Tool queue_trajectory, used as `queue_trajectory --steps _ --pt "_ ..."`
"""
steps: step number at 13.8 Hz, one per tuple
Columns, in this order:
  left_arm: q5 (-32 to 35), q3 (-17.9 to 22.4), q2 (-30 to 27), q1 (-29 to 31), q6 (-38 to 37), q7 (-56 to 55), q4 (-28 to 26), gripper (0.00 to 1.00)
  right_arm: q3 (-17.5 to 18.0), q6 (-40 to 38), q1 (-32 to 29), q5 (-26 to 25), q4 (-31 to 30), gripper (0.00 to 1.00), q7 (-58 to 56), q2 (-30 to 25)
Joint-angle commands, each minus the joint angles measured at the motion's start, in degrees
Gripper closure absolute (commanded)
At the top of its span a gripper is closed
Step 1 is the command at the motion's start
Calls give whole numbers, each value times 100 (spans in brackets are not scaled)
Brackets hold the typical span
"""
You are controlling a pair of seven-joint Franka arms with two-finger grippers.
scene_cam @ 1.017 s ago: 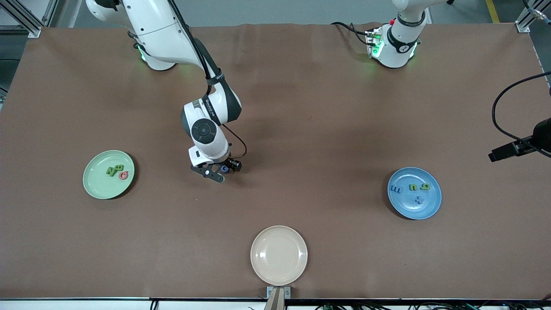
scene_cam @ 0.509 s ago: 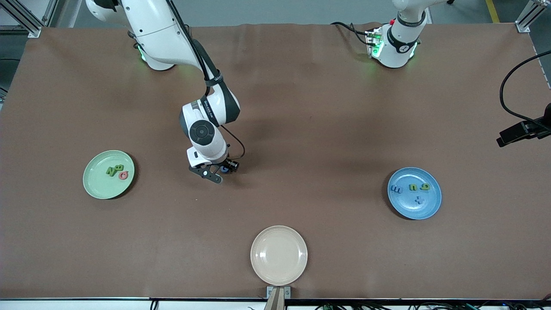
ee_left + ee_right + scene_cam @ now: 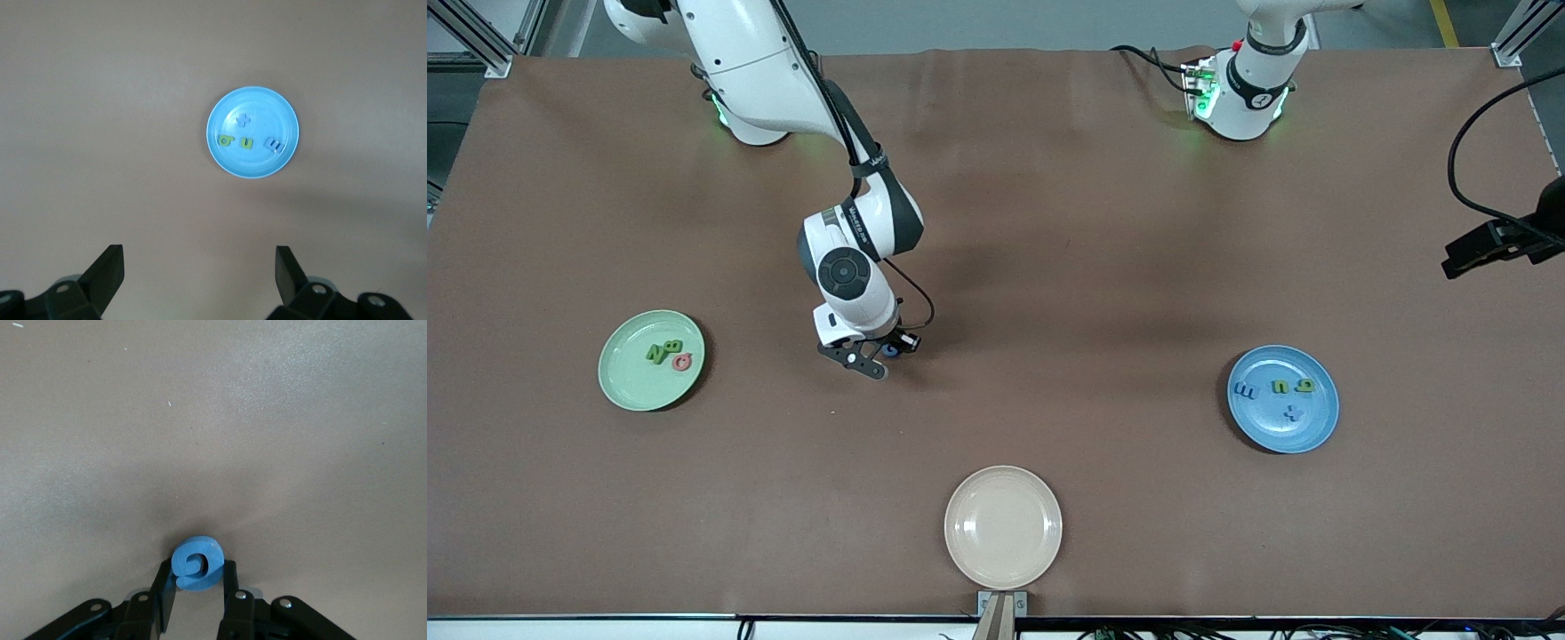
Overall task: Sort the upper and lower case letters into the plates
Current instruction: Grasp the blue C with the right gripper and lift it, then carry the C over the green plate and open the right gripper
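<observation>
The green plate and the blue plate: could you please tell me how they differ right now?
The green plate is pale green and lies toward the right arm's end of the table; the blue plate lies toward the left arm's end. The green plate holds three letters bunched together; the blue plate holds four pieces, three in a row and one apart. Both are round, shallow and look alike in size.

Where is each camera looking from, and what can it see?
Front view: high across the table, facing both arms; right gripper down at the table between the green plate and blue plate; cream plate nearest.
Left wrist view: high up, looking down on the blue plate; open left gripper shows.
Right wrist view: close above the table; right gripper shut on the blue letter.
Shared: blue plate, front and left wrist.
</observation>
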Motion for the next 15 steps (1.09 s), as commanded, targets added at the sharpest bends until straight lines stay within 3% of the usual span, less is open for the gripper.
queue_trajectory --steps 1,4,7,11,15 --pt "-215 377 -592 -261 99 148 -692 0 -108 -685 -46 -47 190 78 -77 -207" --pt "-462 669 -882 -403 169 192 -1035 0 -801 -2469 -55 -205 718 78 -1039 -787" --pt "-462 669 -1050 -368 231 367 -1159 0 -1644 -2948 -46 -214 711 78 -2473 -990" --pt "-462 643 -1015 -350 239 438 -1168 0 -2445 -2818 -90 -241 334 78 -3923 -1079" --pt "-462 616 -998 -377 388 447 -1168 0 -2499 -1783 -862 -223 -254 78 -5444 -1035"
